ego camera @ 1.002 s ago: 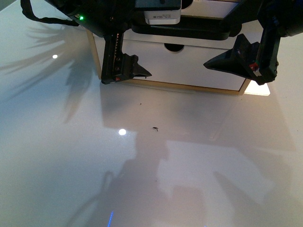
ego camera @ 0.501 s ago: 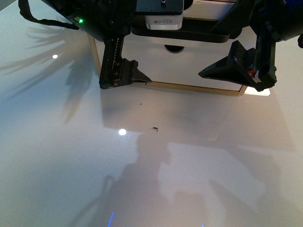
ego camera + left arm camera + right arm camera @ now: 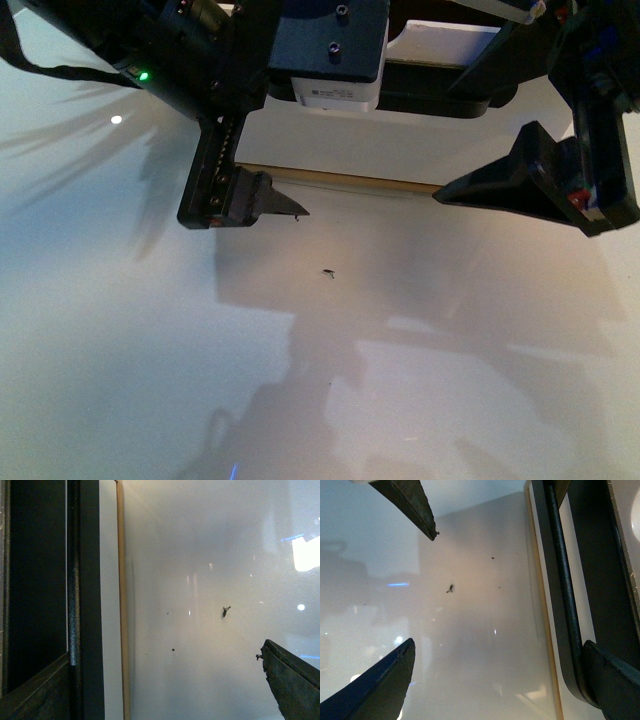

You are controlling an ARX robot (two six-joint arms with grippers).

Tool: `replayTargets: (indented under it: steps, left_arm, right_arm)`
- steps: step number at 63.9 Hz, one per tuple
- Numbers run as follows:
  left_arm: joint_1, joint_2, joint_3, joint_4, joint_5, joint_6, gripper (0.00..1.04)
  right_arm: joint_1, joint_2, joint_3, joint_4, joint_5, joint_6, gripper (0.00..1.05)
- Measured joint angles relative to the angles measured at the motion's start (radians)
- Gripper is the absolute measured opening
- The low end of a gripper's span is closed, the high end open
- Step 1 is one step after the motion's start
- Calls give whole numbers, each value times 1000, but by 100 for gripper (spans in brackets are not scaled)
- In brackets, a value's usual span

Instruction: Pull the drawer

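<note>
The drawer (image 3: 350, 140) shows its white front and light wood edge at the top of the front view, with its long black bar handle (image 3: 440, 95) partly behind my arms. My left gripper (image 3: 150, 685) is open with one finger at the bar handle and the other out over the bare table, holding nothing. Its outer finger (image 3: 255, 200) hangs just in front of the wood edge. My right gripper (image 3: 500, 680) is open too. One of its fingers (image 3: 615, 680) overlaps the end of the black bar handle (image 3: 565, 605); whether it touches is unclear.
The glossy white table (image 3: 300, 380) spreads out in front of the drawer, crossed by arm shadows and light spots. A small dark speck (image 3: 328, 272) lies on it. The white camera block (image 3: 335, 60) between the arms hides the middle of the drawer.
Both arms have come nearer and lower in the front view. The left finger now hangs in front of the wood edge, and the right finger has shifted right. The semicircular notch is now covered.
</note>
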Motion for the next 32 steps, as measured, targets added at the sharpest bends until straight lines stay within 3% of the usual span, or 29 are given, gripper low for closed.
replayTargets:
  steps: [32]
  left_arm:
    - [47, -163, -200, 26, 72, 52, 97]
  right_arm:
    - [46, -148, -154, 2, 15, -23, 96]
